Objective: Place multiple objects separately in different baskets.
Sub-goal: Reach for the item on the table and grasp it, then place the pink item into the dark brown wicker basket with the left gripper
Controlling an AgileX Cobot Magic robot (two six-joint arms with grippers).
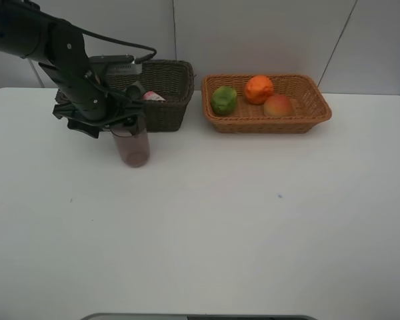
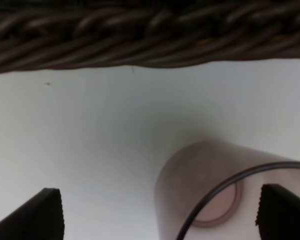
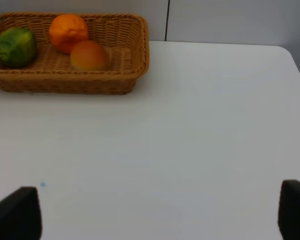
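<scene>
A translucent pink cup (image 1: 133,148) stands upright on the white table just in front of the dark brown basket (image 1: 165,115). My left gripper (image 1: 128,125) hangs open astride the cup's rim. In the left wrist view the cup's wall sits between the wide-apart fingers, one inside the cup and one outside, closer to one fingertip (image 2: 284,210), with the gripper (image 2: 160,215) touching nothing. A pink white-capped object (image 1: 153,97) lies in the dark basket (image 2: 150,35). The light tan basket (image 1: 273,125) holds a green fruit (image 1: 224,100), an orange (image 1: 259,89) and a mango (image 1: 278,105). My right gripper (image 3: 155,212) is open and empty over bare table.
The right wrist view shows the tan basket (image 3: 65,85) with the green fruit (image 3: 15,46), orange (image 3: 68,31) and mango (image 3: 90,55), and the table's far edge against a pale wall. The left arm (image 1: 67,53) reaches in from the upper left.
</scene>
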